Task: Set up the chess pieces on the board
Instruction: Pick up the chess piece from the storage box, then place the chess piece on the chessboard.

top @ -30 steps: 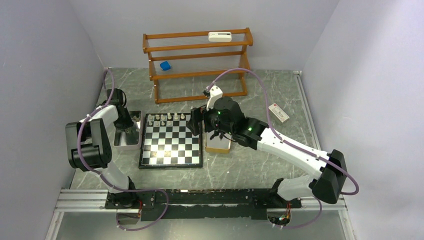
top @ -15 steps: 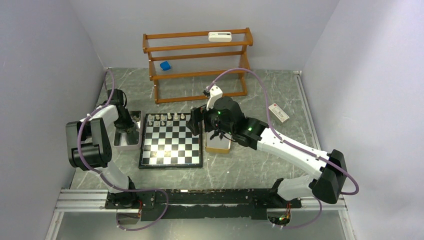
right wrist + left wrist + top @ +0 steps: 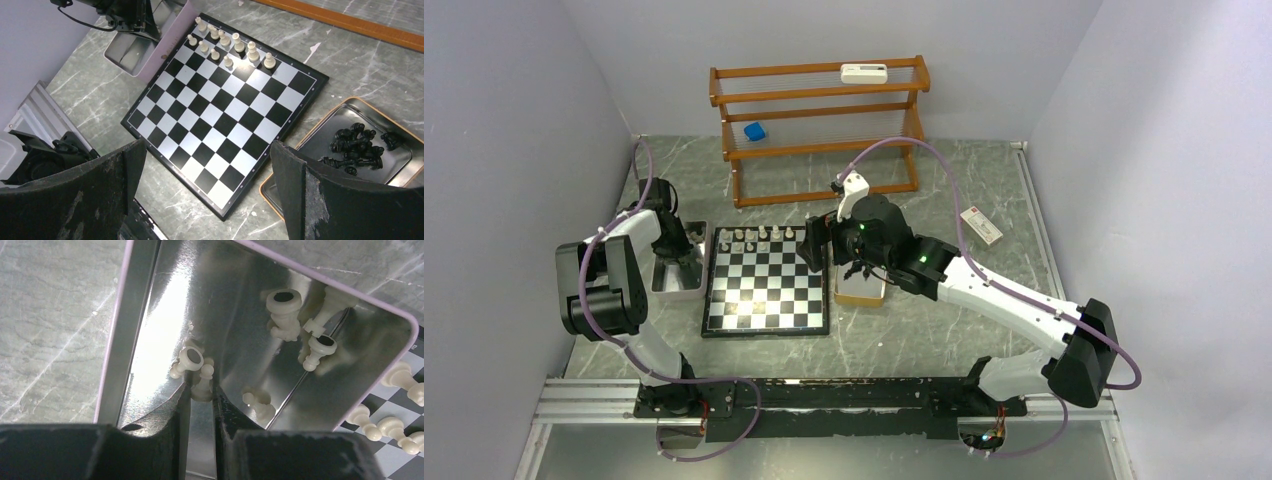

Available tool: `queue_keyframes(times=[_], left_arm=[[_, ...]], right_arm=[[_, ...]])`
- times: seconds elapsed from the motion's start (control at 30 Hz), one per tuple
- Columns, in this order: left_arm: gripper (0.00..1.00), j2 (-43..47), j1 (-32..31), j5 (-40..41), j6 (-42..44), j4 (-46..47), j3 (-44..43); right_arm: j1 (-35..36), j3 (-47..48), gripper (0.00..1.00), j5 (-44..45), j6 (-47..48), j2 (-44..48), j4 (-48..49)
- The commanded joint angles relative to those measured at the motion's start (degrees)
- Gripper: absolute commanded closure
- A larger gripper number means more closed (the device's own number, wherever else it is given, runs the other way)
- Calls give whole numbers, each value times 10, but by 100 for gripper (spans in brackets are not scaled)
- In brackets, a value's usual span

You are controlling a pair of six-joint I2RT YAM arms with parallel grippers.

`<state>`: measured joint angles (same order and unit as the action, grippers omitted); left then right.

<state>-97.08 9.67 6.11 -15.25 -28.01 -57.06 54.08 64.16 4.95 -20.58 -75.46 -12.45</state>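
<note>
My left gripper (image 3: 201,390) is down inside the silver tray (image 3: 145,315), its jaws shut on a cream pawn (image 3: 205,373) that stands between the tips. Several more cream pieces (image 3: 284,305) lie loose in that tray. In the top view the left gripper (image 3: 680,262) sits over the tray (image 3: 674,290), left of the board (image 3: 767,285). Several cream pieces (image 3: 232,42) stand on the board (image 3: 220,115) in its two far rows. My right gripper (image 3: 207,146) hangs open above the board's right edge, holding nothing. Black pieces (image 3: 357,145) lie heaped in the orange-rimmed tray (image 3: 320,142).
A wooden rack (image 3: 819,110) stands behind the board, with a blue block (image 3: 754,131) on a lower shelf and a white device (image 3: 864,72) on top. A small white and red box (image 3: 981,226) lies on the table at the right. Walls close both sides.
The left gripper's jaws have narrowed onto the cream pawn in the silver tray. Neither arm has visibly shifted in the top view.
</note>
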Motion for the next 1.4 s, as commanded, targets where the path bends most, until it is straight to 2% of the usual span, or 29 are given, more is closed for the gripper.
queue_keyframes(times=[0.0, 0.6, 0.7, 0.83, 0.87, 1.13, 1.37], left_arm=[[82, 17, 5, -15, -3, -12, -12], [86, 110, 6, -49, -1, -38, -41], [86, 133, 5, -86, 2, -39, -47], [86, 165, 4, -165, 12, -33, -47], [86, 172, 3, -181, 15, -33, -46], [87, 213, -47, -299, 33, -14, -14], [88, 241, -133, -338, 49, 16, 21]], right_arm=[[2, -3, 0, 9, -3, 4, 14], [-13, 29, 0, 31, -65, 10, 1], [-46, 39, 0, -13, -82, 4, 0], [-115, 35, 1, -129, -104, 2, 26], [-133, 32, 3, -164, -104, 2, 34], [-163, 58, 15, -244, -106, -29, 40], [-163, 64, 37, -310, -151, -82, 85]])
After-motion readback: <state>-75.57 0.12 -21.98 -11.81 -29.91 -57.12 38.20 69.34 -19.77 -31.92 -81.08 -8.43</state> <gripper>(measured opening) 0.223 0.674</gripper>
